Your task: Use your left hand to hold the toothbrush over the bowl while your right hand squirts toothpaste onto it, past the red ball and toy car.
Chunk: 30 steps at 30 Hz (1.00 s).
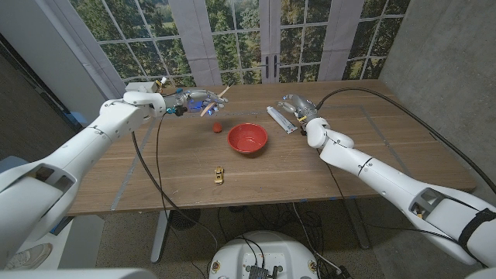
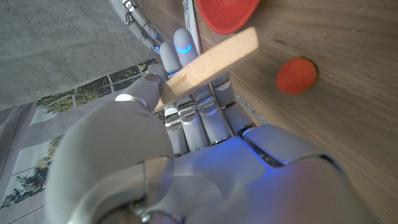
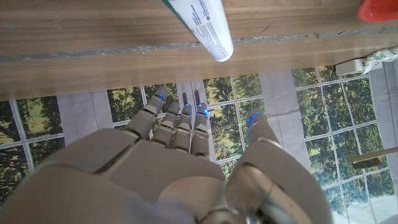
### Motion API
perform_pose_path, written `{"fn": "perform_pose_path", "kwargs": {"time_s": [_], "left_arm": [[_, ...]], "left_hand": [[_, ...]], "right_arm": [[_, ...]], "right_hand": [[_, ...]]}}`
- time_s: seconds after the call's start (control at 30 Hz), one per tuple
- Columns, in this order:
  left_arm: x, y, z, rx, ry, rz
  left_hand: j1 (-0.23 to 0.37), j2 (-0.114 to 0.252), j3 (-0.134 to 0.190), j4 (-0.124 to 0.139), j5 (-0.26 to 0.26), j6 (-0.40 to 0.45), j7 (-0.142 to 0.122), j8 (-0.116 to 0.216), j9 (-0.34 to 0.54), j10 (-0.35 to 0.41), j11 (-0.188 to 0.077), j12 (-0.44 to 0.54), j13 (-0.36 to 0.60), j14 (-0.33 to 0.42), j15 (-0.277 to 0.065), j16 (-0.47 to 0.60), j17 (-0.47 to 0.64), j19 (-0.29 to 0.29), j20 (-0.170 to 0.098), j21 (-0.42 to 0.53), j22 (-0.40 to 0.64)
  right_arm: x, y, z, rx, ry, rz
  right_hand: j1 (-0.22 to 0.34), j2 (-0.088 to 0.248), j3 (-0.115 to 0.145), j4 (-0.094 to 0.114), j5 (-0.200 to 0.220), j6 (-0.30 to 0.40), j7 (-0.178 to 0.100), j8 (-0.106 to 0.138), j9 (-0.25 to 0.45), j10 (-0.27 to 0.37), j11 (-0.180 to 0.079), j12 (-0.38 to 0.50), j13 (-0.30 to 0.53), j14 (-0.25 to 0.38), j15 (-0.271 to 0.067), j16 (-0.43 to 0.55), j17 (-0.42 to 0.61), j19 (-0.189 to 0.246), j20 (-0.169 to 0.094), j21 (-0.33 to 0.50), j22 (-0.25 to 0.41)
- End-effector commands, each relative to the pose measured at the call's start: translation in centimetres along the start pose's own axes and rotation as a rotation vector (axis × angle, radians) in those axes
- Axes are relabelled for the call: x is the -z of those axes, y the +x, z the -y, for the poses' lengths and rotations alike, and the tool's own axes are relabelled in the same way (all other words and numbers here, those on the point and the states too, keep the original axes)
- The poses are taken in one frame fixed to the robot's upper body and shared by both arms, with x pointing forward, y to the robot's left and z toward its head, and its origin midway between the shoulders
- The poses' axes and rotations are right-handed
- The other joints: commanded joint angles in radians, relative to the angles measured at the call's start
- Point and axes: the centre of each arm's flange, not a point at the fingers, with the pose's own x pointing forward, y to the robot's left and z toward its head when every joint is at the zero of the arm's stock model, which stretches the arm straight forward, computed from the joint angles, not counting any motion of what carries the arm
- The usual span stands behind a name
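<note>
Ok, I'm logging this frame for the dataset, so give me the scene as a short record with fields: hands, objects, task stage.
left hand: raised left of the bowl, grips a wooden toothbrush
right hand: fingers apart, beside the toothpaste, holds nothing
toothpaste: lying on the table, right of the bowl
bowl: red, mid-table
ball: red, just left of the bowl
car: yellow, nearer the robot than the bowl
stage: toothbrush in hand, toothpaste not yet picked up
</note>
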Motion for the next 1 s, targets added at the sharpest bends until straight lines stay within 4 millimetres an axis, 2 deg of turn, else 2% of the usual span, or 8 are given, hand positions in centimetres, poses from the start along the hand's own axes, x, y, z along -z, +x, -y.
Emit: {"fn": "perform_pose_path", "kwargs": {"time_s": [0.03,0.33,0.53,0.67,1.0], "left_arm": [[0.3,-0.2,0.0,-0.005,-0.01,0.0],[0.5,-0.3,0.0,-0.007,-0.012,0.002],[0.5,-0.3,-0.1,-0.006,-0.014,0.001],[0.6,-0.4,-0.1,-0.007,-0.015,0.001],[0.6,-0.6,-0.1,-0.011,-0.015,0.0]], "left_hand": [[-0.007,0.004,0.141,0.131,-0.001,0.05,0.034,-0.009,-0.001,0.089,-0.076,0.001,-0.002,0.106,-0.12,-0.004,0.007,0.007,-0.142,0.006,0.003],[-0.015,0.006,0.15,0.127,-0.003,0.061,0.033,-0.021,-0.011,0.094,-0.08,0.002,-0.012,0.115,-0.12,-0.011,0.016,0.002,-0.143,0.006,0.009],[-0.018,0.006,0.154,0.125,-0.004,0.068,0.034,-0.025,-0.015,0.096,-0.081,0.006,-0.01,0.119,-0.12,-0.013,0.02,0.001,-0.143,0.006,0.011],[-0.02,0.006,0.158,0.123,-0.004,0.069,0.034,-0.029,-0.018,0.095,-0.08,0.008,-0.008,0.121,-0.12,-0.015,0.024,-0.003,-0.143,0.007,0.015],[-0.024,0.007,0.164,0.119,-0.005,0.074,0.034,-0.037,-0.024,0.096,-0.078,0.01,-0.012,0.125,-0.12,-0.019,0.034,-0.005,-0.144,0.006,0.017]], "right_arm": [[-0.4,1.2,-1.0,-0.003,-0.113,-0.054],[-0.5,2.2,-2.1,-0.004,-0.176,-0.079],[-0.6,2.7,-2.7,-0.002,-0.205,-0.085],[-0.6,3.0,-3.1,-0.004,-0.226,-0.092],[-0.5,3.9,-4.1,-0.032,-0.249,-0.109]], "right_hand": [[0.005,-0.008,-0.003,-0.003,-0.001,-0.004,-0.004,-0.001,0.006,-0.006,-0.001,-0.002,0.003,-0.005,-0.002,-0.003,0.001,0.004,0.005,-0.002,0.001],[0.013,-0.007,-0.004,-0.008,-0.002,-0.018,-0.003,-0.001,0.006,-0.014,-0.003,-0.002,0.003,-0.009,0.0,-0.005,-0.001,0.007,0.011,0.0,0.001],[0.018,-0.009,-0.006,-0.011,-0.004,-0.025,-0.009,-0.001,0.006,-0.02,-0.01,-0.003,0.003,-0.012,-0.006,-0.007,-0.002,0.003,0.006,-0.002,0.001],[0.028,-0.017,-0.008,-0.018,-0.006,-0.023,0.003,0.004,0.006,-0.014,-0.002,0.001,0.003,-0.005,0.006,-0.006,-0.005,0.018,0.022,0.003,0.001],[0.038,-0.023,-0.011,-0.02,-0.009,-0.025,-0.003,0.006,0.006,-0.014,-0.007,0.002,0.002,-0.005,0.0,-0.008,-0.009,0.018,0.014,0.002,0.001]]}}
